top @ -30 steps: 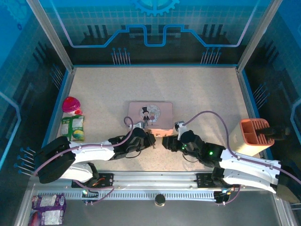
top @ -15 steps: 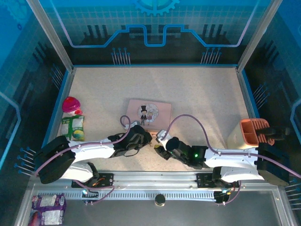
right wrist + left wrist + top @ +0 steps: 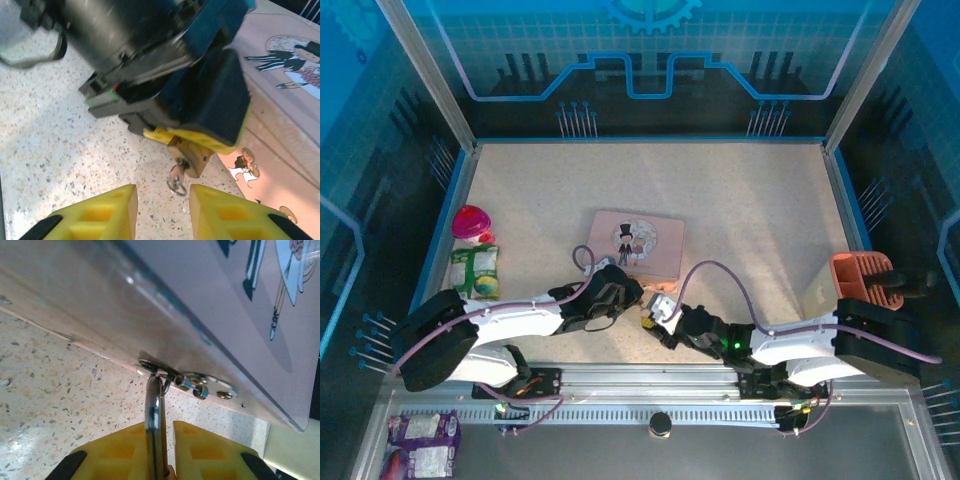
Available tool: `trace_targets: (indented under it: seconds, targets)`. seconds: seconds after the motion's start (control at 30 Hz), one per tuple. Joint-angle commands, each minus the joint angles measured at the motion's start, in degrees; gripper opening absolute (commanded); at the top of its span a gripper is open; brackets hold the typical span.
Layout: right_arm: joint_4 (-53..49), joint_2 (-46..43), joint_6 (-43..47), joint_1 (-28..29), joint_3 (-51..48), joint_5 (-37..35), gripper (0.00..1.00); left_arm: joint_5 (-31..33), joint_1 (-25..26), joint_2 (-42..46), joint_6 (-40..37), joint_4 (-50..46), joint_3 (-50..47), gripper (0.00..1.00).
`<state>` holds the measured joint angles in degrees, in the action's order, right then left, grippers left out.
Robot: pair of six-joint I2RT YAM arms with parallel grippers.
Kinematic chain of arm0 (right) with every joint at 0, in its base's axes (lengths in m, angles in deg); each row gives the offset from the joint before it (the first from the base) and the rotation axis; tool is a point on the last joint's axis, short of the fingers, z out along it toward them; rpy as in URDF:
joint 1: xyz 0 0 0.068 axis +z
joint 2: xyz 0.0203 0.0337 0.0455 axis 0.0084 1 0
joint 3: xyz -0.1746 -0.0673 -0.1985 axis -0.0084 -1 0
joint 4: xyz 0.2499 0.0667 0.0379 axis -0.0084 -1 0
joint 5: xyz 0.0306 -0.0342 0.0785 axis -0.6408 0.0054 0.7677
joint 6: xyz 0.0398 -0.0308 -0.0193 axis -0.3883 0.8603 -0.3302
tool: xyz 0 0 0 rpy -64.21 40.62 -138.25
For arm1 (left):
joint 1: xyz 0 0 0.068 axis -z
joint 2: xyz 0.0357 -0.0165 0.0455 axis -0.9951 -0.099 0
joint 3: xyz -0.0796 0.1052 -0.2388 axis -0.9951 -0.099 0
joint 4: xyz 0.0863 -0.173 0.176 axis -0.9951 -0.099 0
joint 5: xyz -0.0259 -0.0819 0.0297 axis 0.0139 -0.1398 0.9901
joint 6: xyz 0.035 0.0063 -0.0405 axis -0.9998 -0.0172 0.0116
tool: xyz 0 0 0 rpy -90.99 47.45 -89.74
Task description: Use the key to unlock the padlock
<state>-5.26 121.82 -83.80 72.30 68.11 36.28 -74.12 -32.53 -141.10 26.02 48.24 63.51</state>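
Note:
In the right wrist view the brass padlock (image 3: 192,152) is clamped in my left gripper's yellow fingers (image 3: 200,139). The small key (image 3: 176,175) sits in its keyhole with a ring hanging below. My right gripper (image 3: 162,200) is open, just short of the key, with one finger on each side. In the left wrist view my left gripper (image 3: 167,427) is shut on the padlock's brass body, and the silver shackle (image 3: 154,410) reaches up to a metal hasp (image 3: 200,385) on the pink tin (image 3: 225,315). From above, my left gripper (image 3: 632,295) and right gripper (image 3: 658,318) meet in front of the tin (image 3: 638,243).
An orange slotted holder (image 3: 865,285) stands at the right edge. A green snack packet (image 3: 475,272) and a pink-red toy (image 3: 471,221) lie at the left edge. Another packet (image 3: 420,445) lies off the table at the near left. Glass walls enclose the table.
My right arm has swung left and toward the near edge, bringing its gripper up to the left gripper. The pink tin has shifted slightly left and turned.

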Motion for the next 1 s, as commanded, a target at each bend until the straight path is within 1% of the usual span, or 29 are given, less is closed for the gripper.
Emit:
trace_targets:
  seconds: [0.0,0.1,0.23,0.37,0.43,0.6,0.7,0.83,0.97]
  targets:
    - [10.5,2.3,3.9,1.1,-0.6,-2.4,0.33,0.5,-0.4,2.8,0.0,3.9,3.1,0.08]
    - [16.0,5.2,5.0,1.9,-1.4,-3.2,0.30,0.5,-0.4,3.0,-0.3,3.5,3.4,0.08]
    - [16.9,8.3,5.6,2.7,-0.4,-4.7,0.27,0.0,-0.4,2.9,-0.1,3.5,3.6,0.08]
    - [22.2,11.9,6.1,3.3,-0.9,-7.5,0.26,0.1,-0.4,3.3,-0.4,3.4,3.5,0.08]
    - [24.1,12.9,6.0,3.4,-1.1,-8.1,0.25,1.0,-0.3,3.5,-0.4,2.4,3.4,0.08]
    - [29.0,13.5,7.3,4.6,-2.5,-12.7,0.25,1.3,-0.3,3.8,-0.2,2.4,2.8,0.08]
    - [29.1,13.1,7.3,5.0,-2.6,-14.0,0.24,1.7,-0.2,3.9,-0.4,2.1,2.9,0.08]
    - [26.4,14.0,7.4,5.3,-1.3,-14.5,0.24,2.1,-0.1,4.3,-0.4,1.7,2.8,0.08]
    - [28.8,17.0,6.8,5.3,-1.5,-16.0,0.22,2.4,-0.1,4.9,-0.7,1.5,2.8,0.08]
